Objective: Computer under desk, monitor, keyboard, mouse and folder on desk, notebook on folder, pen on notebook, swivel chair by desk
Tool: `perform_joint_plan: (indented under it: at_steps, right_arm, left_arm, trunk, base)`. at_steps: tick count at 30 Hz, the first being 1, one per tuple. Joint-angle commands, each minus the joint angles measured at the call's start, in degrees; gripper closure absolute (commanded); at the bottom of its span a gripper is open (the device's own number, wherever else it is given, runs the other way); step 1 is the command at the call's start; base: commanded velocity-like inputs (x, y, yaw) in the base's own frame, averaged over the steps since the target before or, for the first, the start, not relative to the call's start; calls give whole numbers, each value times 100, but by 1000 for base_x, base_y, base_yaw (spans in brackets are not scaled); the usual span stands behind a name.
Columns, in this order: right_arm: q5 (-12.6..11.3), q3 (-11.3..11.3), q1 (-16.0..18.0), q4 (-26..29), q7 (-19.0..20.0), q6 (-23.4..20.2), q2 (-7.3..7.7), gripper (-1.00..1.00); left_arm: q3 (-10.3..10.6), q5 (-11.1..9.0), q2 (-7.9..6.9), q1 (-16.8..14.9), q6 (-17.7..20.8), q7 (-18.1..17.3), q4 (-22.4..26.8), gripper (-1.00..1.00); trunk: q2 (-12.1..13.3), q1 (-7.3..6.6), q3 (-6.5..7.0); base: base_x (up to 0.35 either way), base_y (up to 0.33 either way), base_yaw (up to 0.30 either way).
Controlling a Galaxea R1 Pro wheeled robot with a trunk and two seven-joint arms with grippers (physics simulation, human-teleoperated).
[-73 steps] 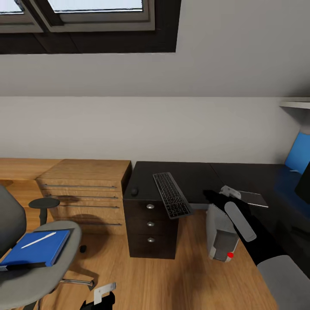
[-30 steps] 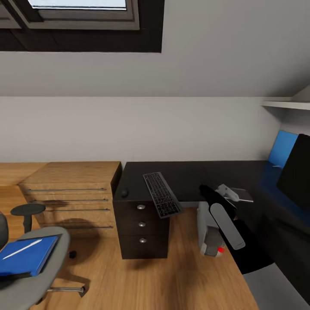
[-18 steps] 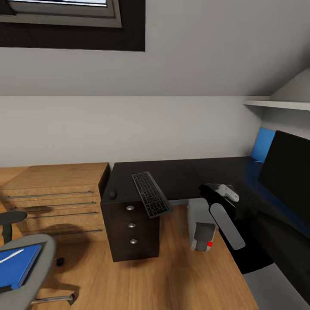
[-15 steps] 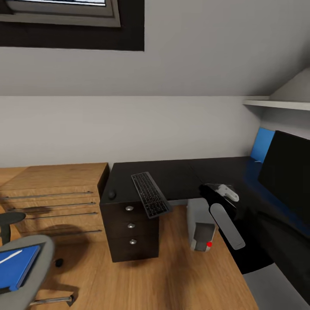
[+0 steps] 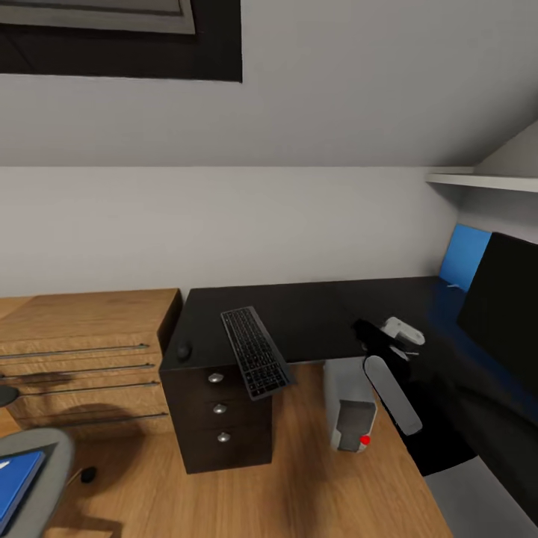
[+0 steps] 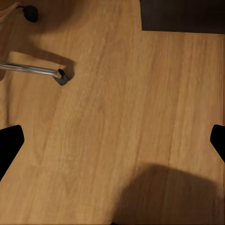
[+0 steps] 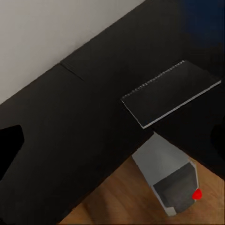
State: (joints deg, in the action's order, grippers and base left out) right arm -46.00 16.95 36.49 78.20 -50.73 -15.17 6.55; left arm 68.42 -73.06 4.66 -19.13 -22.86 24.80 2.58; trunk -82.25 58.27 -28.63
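Observation:
The black desk [image 5: 314, 310] runs along the wall and turns at the right. The keyboard [image 5: 254, 362] lies askew, overhanging the desk's front edge, with the mouse [image 5: 183, 350] at the left corner. The monitor [image 5: 508, 299] stands at the far right. The grey computer [image 5: 350, 407] sits on the floor under the desk. My right gripper [image 5: 400, 332] hovers open over the desk [image 7: 70, 140], above the notebook [image 7: 171, 96] and the computer [image 7: 171, 180]. My left gripper [image 6: 112, 140] is open above the floor. The swivel chair [image 5: 41, 467] with the blue folder [image 5: 11, 486] shows at the lower left corner. I cannot make out the pen.
A light-wood drawer unit [image 5: 82, 359] adjoins the desk's left end. A blue wall panel [image 5: 465, 258] and a shelf [image 5: 486, 181] are at the right. The chair's chrome leg [image 6: 33, 70] and a castor [image 6: 30, 11] lie on the wooden floor [image 6: 117, 93].
The whole view has swung right and closer to the desk. The chair and folder have slid to the picture's left edge and the monitor has come in. The right arm keeps its pose.

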Motion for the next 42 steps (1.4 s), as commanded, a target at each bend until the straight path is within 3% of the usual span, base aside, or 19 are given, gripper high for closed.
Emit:
perform_joint_plan:
  at_steps: [1,7,10,15,17,19,22,23,26,28,30,31,36,42]
  right_arm:
    - [311,21,6,-86,-23,-31,0,-100]
    - [982,-4,7,-303,2,-25,-1,-100]
    - [1196,-14,11,-526,64,-21,0,-100]
    - [1618,-25,97,-1043,428,-23,-2,-100]
    - [1727,-30,220,-1206,570,-30,4,-100]
    - [1855,-45,659,-1585,772,-45,26,-100]
    - [1903,-59,1297,-2321,916,-42,103,-100]
    - [1916,-63,1644,-2788,1032,-29,143,-100]
    - [1928,-66,2155,-3586,1351,22,182,-100]
    - [1941,-66,2617,-4443,1839,212,204,-100]
    - [1946,-64,2866,-4996,2188,453,214,-100]
    - [1952,-50,3051,-5520,2509,802,221,-100]
    - [1943,9,3295,-6527,3037,1456,213,-100]
    - [1939,48,3279,-6927,3143,1592,141,-100]
  left_arm:
    - [49,-33,0,-3,-13,34,6,-100]
    - [49,-33,7,-3,-14,34,6,-100]
    - [49,-33,8,-3,-12,34,6,-100]
    - [49,-31,8,-3,-11,34,6,-100]
    - [49,-32,9,-3,-12,34,6,-100]
    - [49,-31,9,-3,-10,34,6,-100]
    - [49,-32,9,-3,-9,34,6,-100]
    - [49,-31,12,-3,-10,34,6,-100]
    - [49,-28,13,-3,-10,34,6,-100]
    - [52,-26,15,-3,-12,34,6,-100]
    - [54,-25,21,-3,-14,34,6,-100]
    - [55,-25,26,-3,-18,34,6,-100]
    - [53,-24,30,-3,-45,34,6,-100]
    - [53,-26,20,-1,-65,35,6,-100]
  trunk:
    - [-3,1,-6]
    - [-3,1,-6]
    - [-3,1,-6]
    - [-3,1,-6]
    - [-3,1,-6]
    - [-3,1,-6]
    - [-3,1,-6]
    - [-3,1,-6]
    - [-3,1,-6]
    - [-3,1,-6]
    - [-3,1,-6]
    - [-3,1,-6]
    - [-3,1,-6]
    - [-3,1,-6]
  base:
    - [65,-58,0]
    - [28,-25,0]
    - [7,-6,0]
    - [3,-3,0]
    - [1,-1,0]
    - [0,0,0]
    - [0,0,0]
    - [0,0,0]
    - [0,0,0]
    - [0,0,0]
    - [0,0,0]
    - [0,0,0]
    - [1,0,0]
    - [139,0,0]
